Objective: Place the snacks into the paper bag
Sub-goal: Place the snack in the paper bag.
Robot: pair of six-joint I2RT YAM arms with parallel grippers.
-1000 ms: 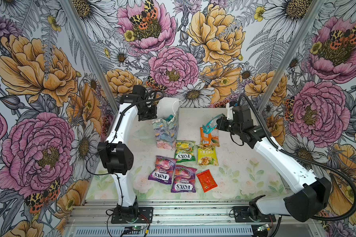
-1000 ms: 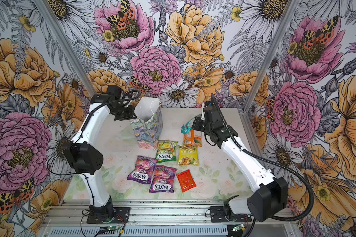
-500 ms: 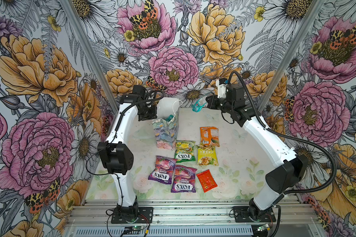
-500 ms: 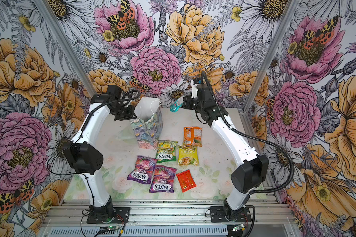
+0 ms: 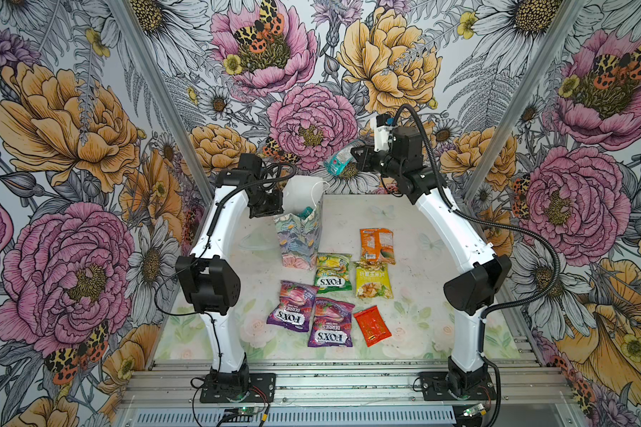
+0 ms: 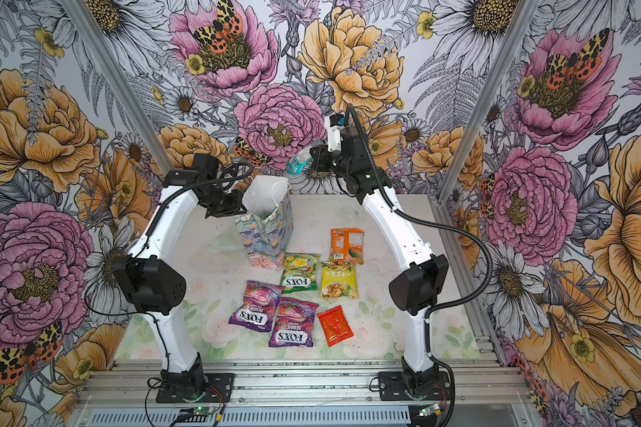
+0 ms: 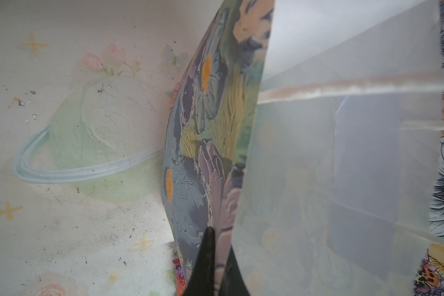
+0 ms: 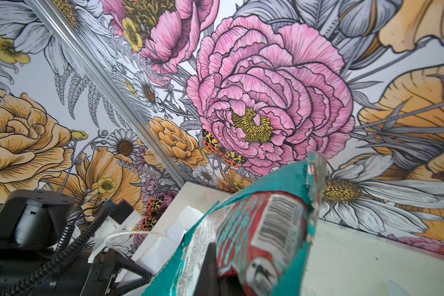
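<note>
Pinched by one end in the closed right gripper (image 5: pixel 354 158): a teal packet (image 5: pixel 338 162), high in the air, beside and above the paper bag (image 5: pixel 298 238), not yet over its mouth. Probably very light, crinkly and slippery, soft with air inside. Better taken at a flat sealed edge than at the puffed middle. Closed on the bag's rim: the left gripper (image 7: pixel 219 253), apparently to hold the mouth open. Already inside: a second teal packet (image 5: pixel 306 213). Perhaps in the way: the white cord handle (image 5: pixel 316 189) at the opening, and the thin bag wall, easy to bend or tip. Lying flat on the table (image 5: pixel 422 295): green packet (image 5: pixel 332 274) just beside the bag's foot, then yellow packet (image 5: pixel 372 284), orange packet (image 5: pixel 377 246), two purple packets (image 5: pixel 293 311), red packet (image 5: pixel 372 325).
</note>
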